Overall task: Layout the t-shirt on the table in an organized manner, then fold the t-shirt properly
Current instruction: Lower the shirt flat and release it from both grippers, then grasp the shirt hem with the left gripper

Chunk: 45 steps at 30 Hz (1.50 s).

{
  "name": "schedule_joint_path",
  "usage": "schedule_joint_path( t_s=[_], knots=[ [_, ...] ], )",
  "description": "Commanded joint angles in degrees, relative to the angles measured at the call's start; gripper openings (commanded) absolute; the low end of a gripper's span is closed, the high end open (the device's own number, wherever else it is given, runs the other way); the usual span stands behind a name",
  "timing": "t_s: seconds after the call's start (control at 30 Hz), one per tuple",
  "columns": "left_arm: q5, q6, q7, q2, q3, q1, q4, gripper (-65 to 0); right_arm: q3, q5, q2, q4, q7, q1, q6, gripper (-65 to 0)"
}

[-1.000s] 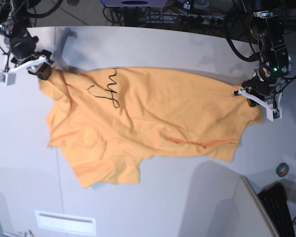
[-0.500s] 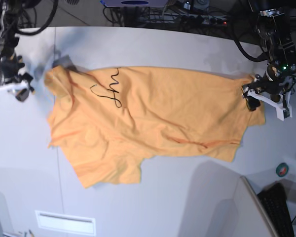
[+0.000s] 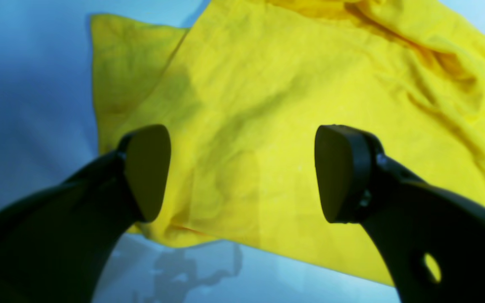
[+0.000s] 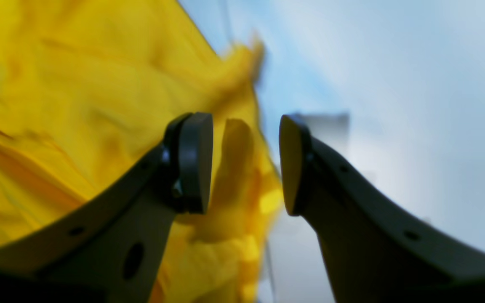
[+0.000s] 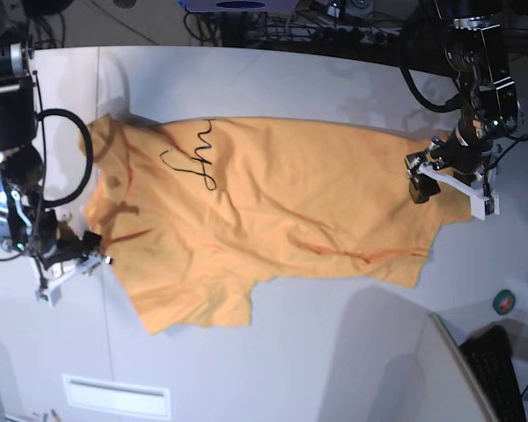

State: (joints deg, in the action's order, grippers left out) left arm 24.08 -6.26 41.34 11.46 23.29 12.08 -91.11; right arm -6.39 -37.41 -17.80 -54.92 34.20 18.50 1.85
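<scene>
On the white table the orange t-shirt lies spread but rumpled — layout step underway; left gripper gapes empty over the hem, right gripper parted, empty at the opposite edge — next: pinch edges, tug flat.

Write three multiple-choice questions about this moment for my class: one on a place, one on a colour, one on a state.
1. Where does the black line drawing sit on the t-shirt in the base view?
A. upper left part
B. lower right corner
C. centre

2. What colour is the t-shirt in the base view?
A. green
B. light orange
C. black

3. How does the left gripper stand?
A. shut on cloth
B. open, holding nothing
C. out of view

Key: 1 A, it lies near the left end; 2 B, orange against the white table; 3 B, its pads stand wide apart above the cloth.
</scene>
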Motion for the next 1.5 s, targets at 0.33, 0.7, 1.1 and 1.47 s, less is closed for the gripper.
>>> schedule_joint_path(
  t_s=[0.33,0.7,1.1,1.47],
  knots=[
    [-4.34,-0.38,-1.12,0.62,0.32,-0.43,-0.89,-14.0,-6.22,0.35,0.18,12.23,-5.14,6.25,1.98,-40.8],
    [-4.34,-0.38,-1.12,0.54,-0.12,-0.69,-0.80,-14.0,-5.96,0.27,0.18,5.47,-5.40,3.08,2.15,-55.7],
    [-4.43,-0.38,-1.12,2.38,-2.23,-10.89,9.66,-14.0,3.27,0.09,1.49,-4.21,-2.59,0.00,2.07,-65.0],
    [-17.00,-0.20,-1.21,2.38,-11.73,-37.35,36.21,-14.0,3.54,0.09,1.85,-15.55,-1.27,-5.80,2.15,-65.0]
  ],
)
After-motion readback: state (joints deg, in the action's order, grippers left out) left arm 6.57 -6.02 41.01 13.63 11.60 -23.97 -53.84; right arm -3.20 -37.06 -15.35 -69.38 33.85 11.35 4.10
